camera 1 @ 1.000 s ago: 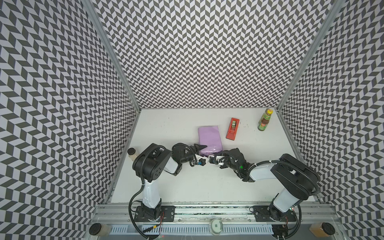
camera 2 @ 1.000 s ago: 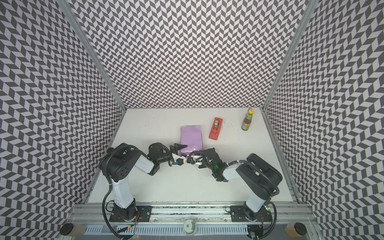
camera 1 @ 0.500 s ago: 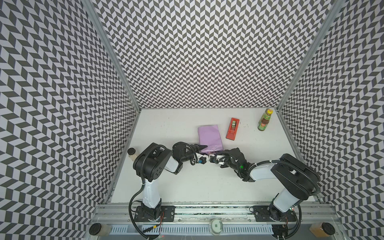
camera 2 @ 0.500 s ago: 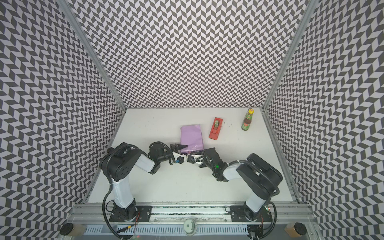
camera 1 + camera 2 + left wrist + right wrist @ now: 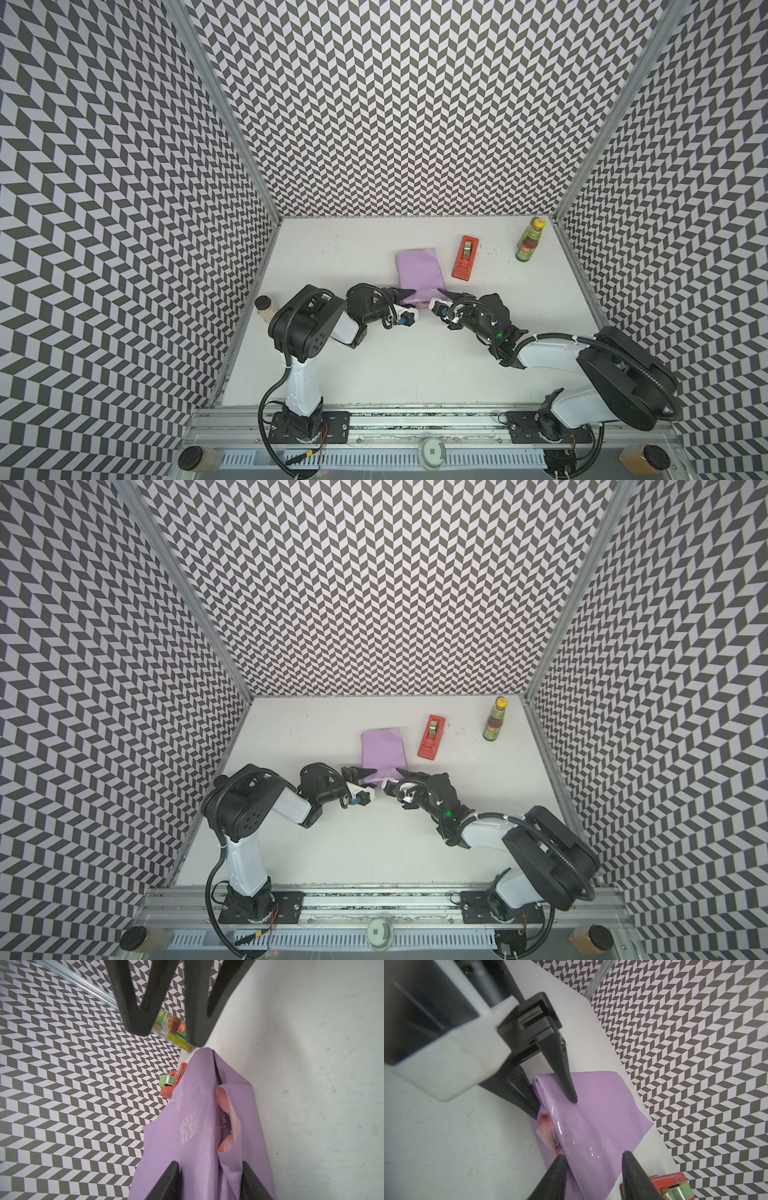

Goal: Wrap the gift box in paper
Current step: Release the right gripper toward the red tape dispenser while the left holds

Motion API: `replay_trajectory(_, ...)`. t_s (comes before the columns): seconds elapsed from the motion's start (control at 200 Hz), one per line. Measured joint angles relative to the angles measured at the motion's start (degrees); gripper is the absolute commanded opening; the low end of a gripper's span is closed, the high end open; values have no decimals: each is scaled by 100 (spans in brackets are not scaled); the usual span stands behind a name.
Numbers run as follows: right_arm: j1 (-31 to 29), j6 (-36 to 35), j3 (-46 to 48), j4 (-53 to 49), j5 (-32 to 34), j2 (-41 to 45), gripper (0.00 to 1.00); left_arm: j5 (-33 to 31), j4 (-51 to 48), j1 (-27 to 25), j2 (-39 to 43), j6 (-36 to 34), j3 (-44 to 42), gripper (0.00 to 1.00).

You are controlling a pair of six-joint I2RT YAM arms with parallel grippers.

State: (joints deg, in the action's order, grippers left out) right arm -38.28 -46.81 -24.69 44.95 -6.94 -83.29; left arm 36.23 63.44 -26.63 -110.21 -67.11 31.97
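Observation:
The paper [image 5: 417, 270] [image 5: 382, 750] is folded lilac side out into a parcel at mid-table, and the gift box is hidden inside it. At the near end a fold gapes and shows the pink face [image 5: 227, 1122] [image 5: 545, 1128]. My left gripper [image 5: 409, 297] [image 5: 208, 1164] holds the parcel's near left corner, one finger on top and one at the end fold, as the right wrist view shows [image 5: 556, 1107]. My right gripper [image 5: 439, 297] [image 5: 592, 1155] stands open above the near right corner; both fingers are clear of the paper.
A red tape dispenser [image 5: 465, 257] [image 5: 432, 737] lies just right of the parcel. A sauce bottle [image 5: 528, 241] stands at the back right corner. A small jar [image 5: 264, 305] sits by the left wall. Patterned walls close in three sides.
My right gripper has opened from shut at the parcel's near right corner. My left gripper's jaws have narrowed onto the near left corner. The parcel has stayed in place.

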Motion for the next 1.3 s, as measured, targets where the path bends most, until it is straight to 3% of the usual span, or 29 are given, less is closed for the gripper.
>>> replay_trajectory(0.536,457,114,-33,-11,-83,-9,55,33,79,0,-48,229,101,37)
replay_trajectory(0.681,802,546,-133,-28,-136,13,57,33,76,0,-55,216,107,37)
replay_trajectory(0.856,1355,1963,-485,-173,-339,254,60,33,83,0,-79,179,125,37)
replay_trajectory(1.017,2170,3943,-1019,-737,-566,291,60,33,79,0,-79,142,133,38)
replay_trajectory(1.137,2883,5263,-1808,-1504,-1016,-201,60,31,79,0,-79,120,133,38)
replay_trajectory(1.302,3333,6308,-2728,-2402,-1784,-1189,54,31,79,0,-79,118,133,38)
